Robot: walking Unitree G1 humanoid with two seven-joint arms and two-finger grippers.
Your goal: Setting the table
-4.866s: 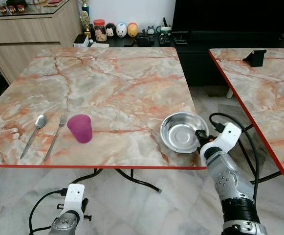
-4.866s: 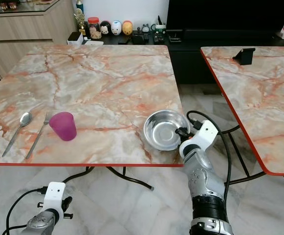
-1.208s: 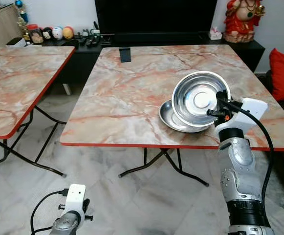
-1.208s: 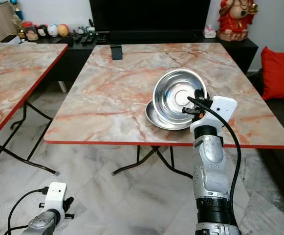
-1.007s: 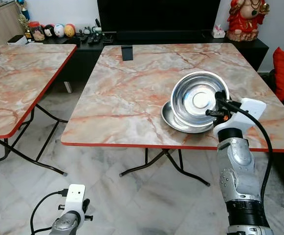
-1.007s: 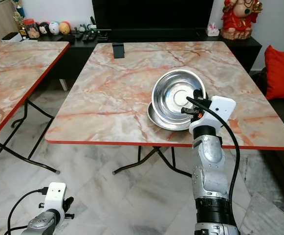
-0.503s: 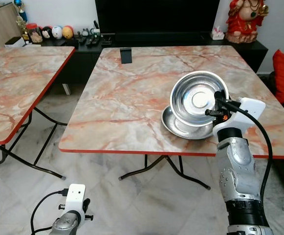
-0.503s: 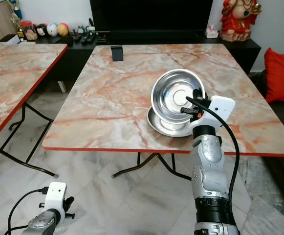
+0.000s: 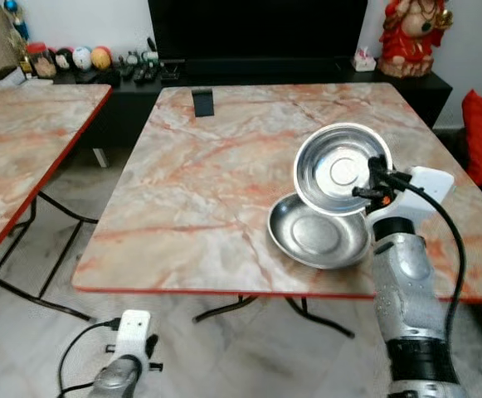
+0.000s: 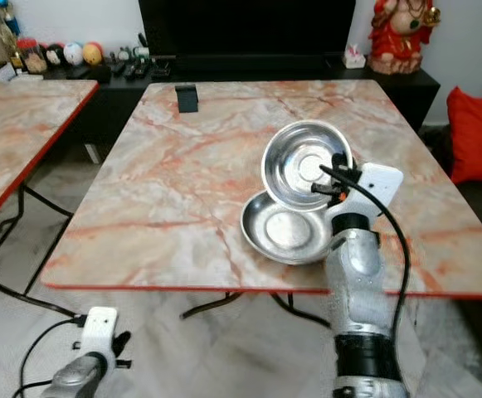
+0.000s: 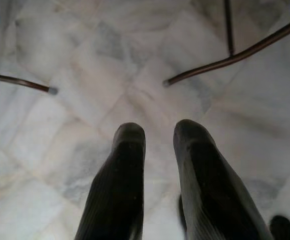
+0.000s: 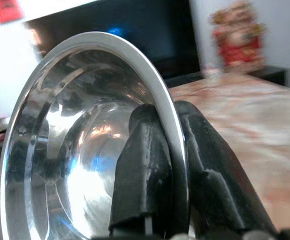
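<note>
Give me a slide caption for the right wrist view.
Right gripper pinching the rim of a tilted steel bowl above a marble table.

A silver, segmented metal right arm (image 9: 403, 286) is seen, ending below in a black ribbed collar. Behind the fingers a white boxy wrist housing (image 9: 427, 184) is mounted, from which a thick black cable (image 9: 454, 249) is looped down along the arm. Small orange markings are visible just behind the right gripper (image 12: 172, 137), whose two long black fingers (image 12: 145, 165) are matte and rounded. The left gripper (image 11: 159, 137) is formed of two ribbed black fingers with blunt tips. A second white housing (image 9: 133, 330) with a thin black cable is carried behind them.
</note>
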